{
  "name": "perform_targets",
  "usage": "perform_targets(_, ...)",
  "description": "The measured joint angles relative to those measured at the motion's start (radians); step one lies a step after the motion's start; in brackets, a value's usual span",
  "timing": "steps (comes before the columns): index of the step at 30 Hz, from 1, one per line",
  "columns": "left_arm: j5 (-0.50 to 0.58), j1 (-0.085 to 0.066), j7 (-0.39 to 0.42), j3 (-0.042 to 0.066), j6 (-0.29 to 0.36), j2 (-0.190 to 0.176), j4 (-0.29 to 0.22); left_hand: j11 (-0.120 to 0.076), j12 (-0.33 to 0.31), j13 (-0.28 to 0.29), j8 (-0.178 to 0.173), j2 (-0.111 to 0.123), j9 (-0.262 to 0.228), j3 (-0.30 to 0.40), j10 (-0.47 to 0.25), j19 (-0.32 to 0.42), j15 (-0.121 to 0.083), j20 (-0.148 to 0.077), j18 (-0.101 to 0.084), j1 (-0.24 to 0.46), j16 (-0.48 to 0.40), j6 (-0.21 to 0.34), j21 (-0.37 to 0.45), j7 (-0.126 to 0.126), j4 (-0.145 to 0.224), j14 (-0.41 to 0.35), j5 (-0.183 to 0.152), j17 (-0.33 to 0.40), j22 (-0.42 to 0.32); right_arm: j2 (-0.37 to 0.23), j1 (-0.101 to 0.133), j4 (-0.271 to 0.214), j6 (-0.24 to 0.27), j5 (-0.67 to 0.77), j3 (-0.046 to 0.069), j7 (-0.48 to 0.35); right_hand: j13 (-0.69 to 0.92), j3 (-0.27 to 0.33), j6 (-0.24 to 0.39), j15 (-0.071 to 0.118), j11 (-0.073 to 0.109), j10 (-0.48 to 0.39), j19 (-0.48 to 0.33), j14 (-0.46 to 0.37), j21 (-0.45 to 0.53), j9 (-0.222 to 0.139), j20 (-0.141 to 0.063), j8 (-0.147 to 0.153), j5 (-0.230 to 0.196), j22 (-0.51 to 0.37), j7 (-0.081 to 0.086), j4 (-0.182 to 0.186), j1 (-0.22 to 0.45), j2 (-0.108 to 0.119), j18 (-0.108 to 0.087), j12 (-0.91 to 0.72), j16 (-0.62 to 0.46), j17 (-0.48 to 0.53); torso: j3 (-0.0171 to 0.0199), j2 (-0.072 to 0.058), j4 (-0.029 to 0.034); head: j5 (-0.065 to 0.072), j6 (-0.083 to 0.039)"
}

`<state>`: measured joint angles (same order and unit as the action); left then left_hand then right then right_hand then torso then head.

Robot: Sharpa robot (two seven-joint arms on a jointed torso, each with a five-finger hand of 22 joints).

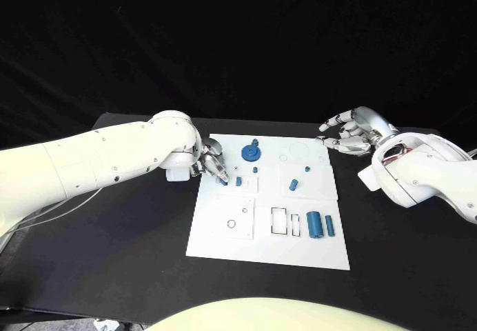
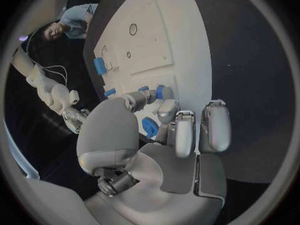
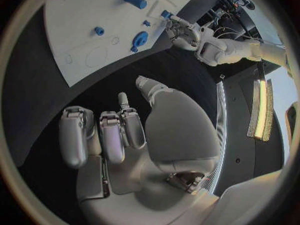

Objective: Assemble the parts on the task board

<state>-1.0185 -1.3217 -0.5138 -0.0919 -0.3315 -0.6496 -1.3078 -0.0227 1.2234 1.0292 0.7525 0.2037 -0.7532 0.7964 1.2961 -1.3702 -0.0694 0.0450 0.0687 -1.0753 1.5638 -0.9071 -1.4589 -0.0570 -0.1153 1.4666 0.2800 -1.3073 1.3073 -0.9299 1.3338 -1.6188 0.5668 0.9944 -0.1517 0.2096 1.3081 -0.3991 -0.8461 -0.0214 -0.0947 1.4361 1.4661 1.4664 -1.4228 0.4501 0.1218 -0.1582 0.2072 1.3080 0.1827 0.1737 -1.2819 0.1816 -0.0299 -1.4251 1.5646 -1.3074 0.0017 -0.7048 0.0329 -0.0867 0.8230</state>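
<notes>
The white task board (image 1: 224,238) lies mid-table. My left hand (image 1: 211,165) reaches over its left edge; thumb and a finger pinch a small blue peg (image 1: 225,182) (image 2: 160,91) just above the board, next to a standing peg (image 1: 238,181). A round blue gear-like part (image 1: 251,152) (image 2: 150,127) lies beside that hand. More blue pegs (image 1: 293,184) stand mid-board, and two blue cylinders (image 1: 314,224) lie near the lower right. My right hand (image 1: 350,134) (image 3: 125,130) hovers off the board's far right corner, fingers apart and holding nothing.
Empty slots and round outlines (image 1: 283,221) mark the board's lower half. Black table (image 1: 119,255) surrounds the board on all sides. In the right wrist view the board (image 3: 81,15) and my left hand (image 3: 184,35) lie beyond the fingers.
</notes>
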Motion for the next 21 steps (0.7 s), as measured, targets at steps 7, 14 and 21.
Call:
perform_targets(7,-0.006,0.0,0.0,-0.001,0.0,0.001,0.0,0.0,0.0,0.0,-0.001,0.0,0.0,0.0,0.0,0.0,0.0,0.0,0.0,0.0,0.0,-0.001,0.0,-0.001,0.0,0.0,0.0,0.0,0.0,0.0,0.0,0.001,0.0,0.0,0.0,0.0,0.0,0.0,0.0,0.0,0.0,0.0,0.0,0.0,0.0,0.0,0.0,0.0,0.0,0.0,0.0,0.0,0.0,0.0,0.0,0.0,0.0,0.0,0.0,0.0,0.0007,0.002,0.002)
perform_targets(14,-0.011,0.0,0.001,-0.002,0.0,0.0,-0.002,0.0,0.0,0.001,-0.001,0.0,0.0,0.0,0.0,0.0,0.0,0.0,0.0,0.0,0.0,-0.001,0.0,-0.001,0.0,0.0,0.0,0.0,0.0,0.0,-0.001,0.001,0.0,0.0,0.0,0.0,0.0,0.0,0.0,0.0,0.0,0.0,0.0,0.0,0.0,0.0,0.0,0.0,0.0,0.0,0.0,0.0,0.0,0.0,0.0,0.0,0.0,0.0,0.0,0.0,0.0007,0.002,0.003)
perform_targets(21,-0.014,0.0,0.001,-0.002,0.002,0.0,-0.005,0.001,0.003,0.003,-0.003,0.0,0.0,0.0,0.001,0.0,0.0,0.0,0.0,0.0,0.0,-0.003,0.0,0.0,0.0,0.0,0.005,0.0,0.0,0.0,-0.001,0.001,0.0,0.0,0.0,0.0,0.0,0.0,0.0,0.0,0.0,0.0,0.0,0.0,0.0,0.0,0.0,0.0,0.0,0.0,0.0,0.0,0.0,0.0,0.0,0.0,0.0,0.0,-0.0002,0.0,0.0007,0.001,0.003)
